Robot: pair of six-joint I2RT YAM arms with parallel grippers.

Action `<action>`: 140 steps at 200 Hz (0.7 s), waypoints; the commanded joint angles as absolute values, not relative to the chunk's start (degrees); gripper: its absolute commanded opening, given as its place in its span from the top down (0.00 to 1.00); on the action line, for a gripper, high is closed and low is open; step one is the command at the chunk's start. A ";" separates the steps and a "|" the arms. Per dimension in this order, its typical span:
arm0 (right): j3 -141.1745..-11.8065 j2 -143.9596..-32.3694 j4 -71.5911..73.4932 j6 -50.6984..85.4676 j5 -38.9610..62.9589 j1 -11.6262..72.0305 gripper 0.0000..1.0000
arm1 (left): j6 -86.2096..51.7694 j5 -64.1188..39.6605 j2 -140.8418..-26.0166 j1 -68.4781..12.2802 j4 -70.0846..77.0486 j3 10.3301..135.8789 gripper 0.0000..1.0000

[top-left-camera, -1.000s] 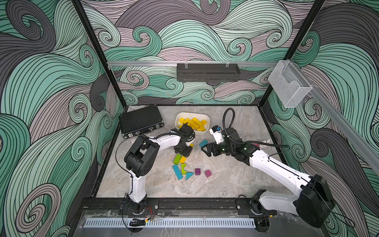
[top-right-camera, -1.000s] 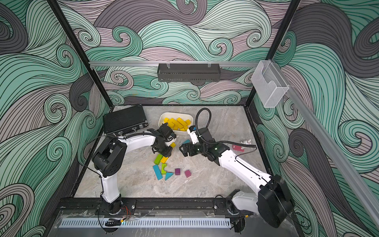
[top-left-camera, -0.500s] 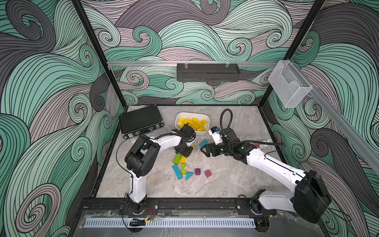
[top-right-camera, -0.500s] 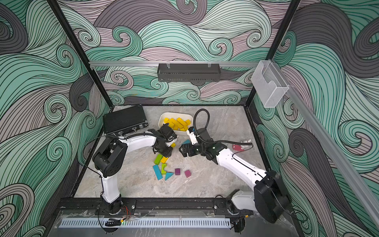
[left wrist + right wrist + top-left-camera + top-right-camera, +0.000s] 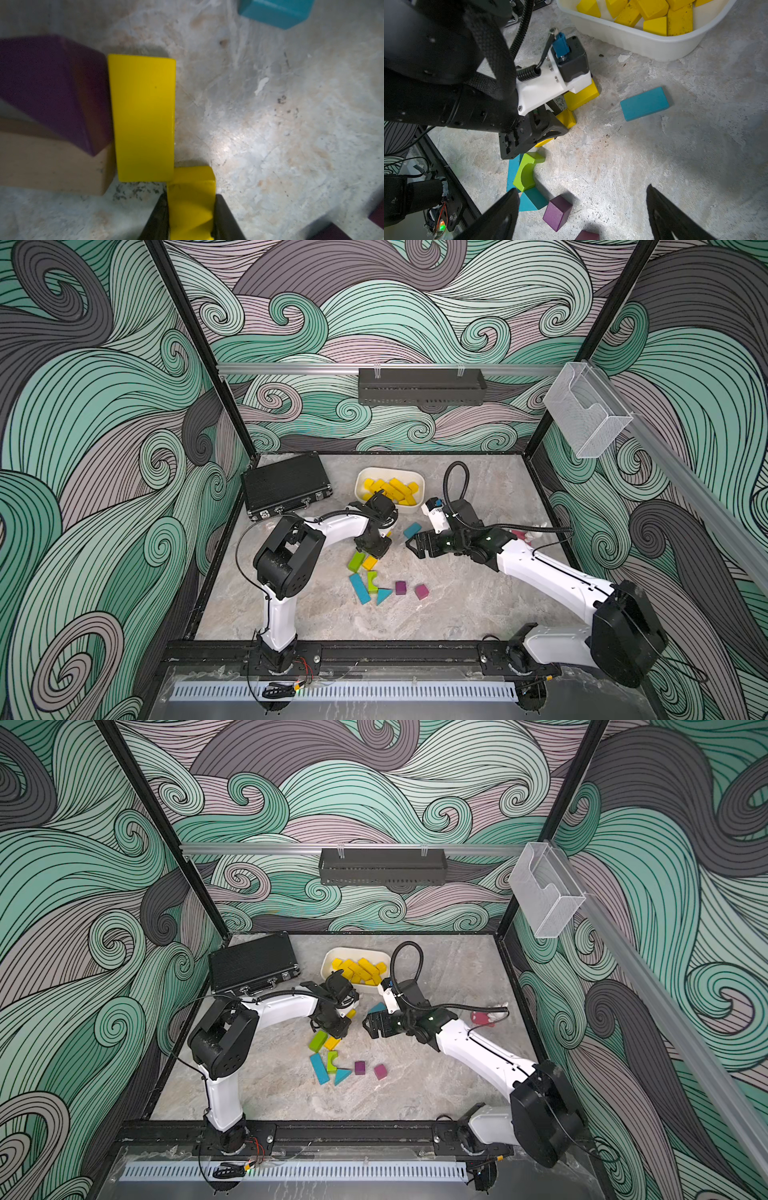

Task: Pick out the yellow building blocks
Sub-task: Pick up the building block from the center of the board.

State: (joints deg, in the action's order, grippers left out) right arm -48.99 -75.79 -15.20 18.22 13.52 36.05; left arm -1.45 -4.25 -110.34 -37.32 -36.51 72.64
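Hardly shifted since a second ago, the right gripper (image 5: 413,547) is seen with its jaws spread wide and nothing between them. The left gripper (image 5: 190,209) has now been pinched tight onto a small yellow block (image 5: 191,178).

Nearest the front, the leftovers are laid out: a purple cube (image 5: 400,587), a magenta cube (image 5: 421,591), a teal wedge (image 5: 383,596), a teal bar (image 5: 359,589) and a lime arch (image 5: 372,581). None of them is wanted. Just behind, a lime block (image 5: 356,562) is found touching the near end of the yellow block (image 5: 369,563) in the left gripper.

Next comes the action. The gripped block is held low, seemingly at table level, with its corner touching a long yellow bar (image 5: 143,116). That bar is itself pressed against a purple block (image 5: 52,89) and a tan block (image 5: 52,166). A teal plank (image 5: 412,529) is left lying apart.

Farther back, the white tub (image 5: 358,489) is well filled with the yellow building blocks (image 5: 392,490) already sorted. Most of the job can be judged done. Two yellow pieces appear to be left, one of them in hand and due to be carried to the tub.
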 commanded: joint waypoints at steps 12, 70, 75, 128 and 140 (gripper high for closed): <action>-48.01 -73.29 -13.85 18.11 11.25 36.10 0.05 | -1.18 -5.16 -105.35 -37.76 -37.88 73.15 0.73; -45.22 -65.86 -10.88 18.31 6.10 36.11 0.06 | -1.71 -6.14 -98.56 -37.74 -39.74 75.24 0.75; -44.66 -64.86 -10.09 18.00 5.47 36.08 0.07 | -1.62 -6.01 -98.06 -37.72 -39.75 75.47 0.75; -43.87 -60.97 -7.75 12.74 2.86 36.08 0.06 | -1.59 -4.22 -97.67 -37.76 -40.74 81.09 0.75; -44.42 -61.51 -8.28 12.42 3.19 36.04 0.06 | -0.71 -3.41 -98.66 -37.76 -40.97 83.01 0.75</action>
